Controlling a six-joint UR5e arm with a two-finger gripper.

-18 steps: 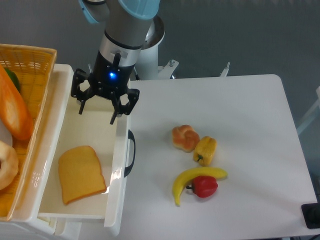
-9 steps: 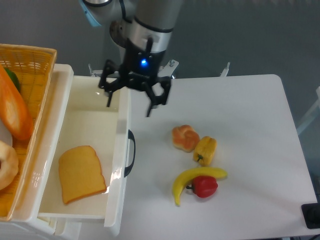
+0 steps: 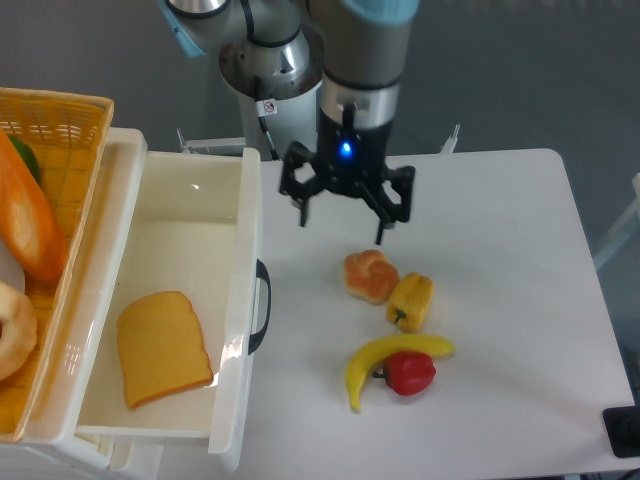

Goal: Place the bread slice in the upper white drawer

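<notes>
The bread slice [image 3: 162, 348] lies flat on the floor of the upper white drawer [image 3: 243, 300], toward its near end. The drawer is pulled out, its curved black handle [image 3: 263, 305] facing right. My gripper [image 3: 342, 226] hangs open above the white table, to the right of the drawer and just behind the bun. Nothing is between its fingers.
A small round bun [image 3: 371, 276], a yellow pepper [image 3: 411, 301], a banana [image 3: 390, 360] and a red pepper [image 3: 407, 373] lie on the table right of the drawer. A woven yellow basket [image 3: 60, 130] with a baguette [image 3: 30, 220] stands at far left.
My open gripper has swung right, from above the drawer's far end out over the table. The bread slice has stayed where it lies in the drawer.
</notes>
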